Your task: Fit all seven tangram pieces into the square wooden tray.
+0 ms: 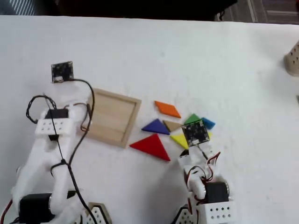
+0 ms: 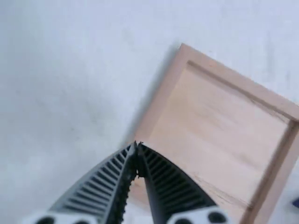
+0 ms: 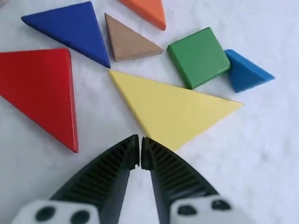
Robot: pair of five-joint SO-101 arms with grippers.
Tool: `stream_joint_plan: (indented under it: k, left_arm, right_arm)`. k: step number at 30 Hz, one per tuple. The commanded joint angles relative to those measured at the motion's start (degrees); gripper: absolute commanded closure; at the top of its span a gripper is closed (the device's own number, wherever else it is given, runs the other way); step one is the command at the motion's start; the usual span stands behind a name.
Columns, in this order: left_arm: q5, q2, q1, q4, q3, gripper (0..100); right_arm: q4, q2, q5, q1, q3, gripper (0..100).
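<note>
Pincers both pressed together | left pincer (image 2: 138, 148) over rim of square wooden tray (image 2: 161, 91) | right pincer (image 3: 140, 142) beside large yellow wooden triangle (image 3: 170, 109), half-covered by that arm in high view

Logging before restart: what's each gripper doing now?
Left gripper: closed, empty, above the square wooden tray.
Right gripper: closed, empty, by the yellow wooden triangle.
</note>
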Motion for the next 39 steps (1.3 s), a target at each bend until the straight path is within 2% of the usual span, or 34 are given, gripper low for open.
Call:
stream_joint_plan:
  k: [1, 6, 9, 15, 19, 22, 29, 31, 35, 39]
  left_arm:
    - [-0.35, -0.04, -3.21, -5.01, 0.00, 97]
    - [-0.35, 1.71, -4.09, -7.21, -0.18, 97]
    - [-0.70, 2.07, -4.09, -7.21, -0.18, 97]
    - [-9.85, 2.15, -4.09, -9.32, 0.35, 97]
    - [-10.64, 2.15, -4.09, -9.49, 0.35, 97]
    - [-10.64, 2.15, -4.09, -9.49, 0.35, 94]
    - [-10.55, 2.15, -4.18, -9.23, 0.44, 75]
    - [-10.55, 2.15, -4.18, -9.23, 0.44, 74]
    - [-10.55, 2.15, -4.00, -10.46, 1.41, 74]
    - [-10.55, 2.15, -3.91, -11.96, 2.02, 74]
  right_arm:
    - [-1.89, -0.57, -1.14, 3.91, -4.04, 97.8]
    - [-10.15, -0.22, 2.37, 5.76, -4.31, 97.8]
    - [-12.26, -0.13, 3.52, 1.89, -4.31, 97.8]
    - [-12.00, -0.13, 7.38, -6.29, -7.12, 97.8]
    - [-12.00, 2.24, 7.91, -11.30, -10.73, 97.8]
    - [-12.44, 10.68, 7.91, -15.08, -14.95, 97.8]
    - [-17.80, 38.81, 7.74, -18.51, -28.92, 97.6]
    - [-20.53, 45.85, 7.21, -18.51, -31.91, 95.3]
    - [-24.31, 60.35, 6.42, -21.14, -36.31, 83.6]
    - [-26.15, 74.51, 11.25, -24.84, -41.93, 86.4]
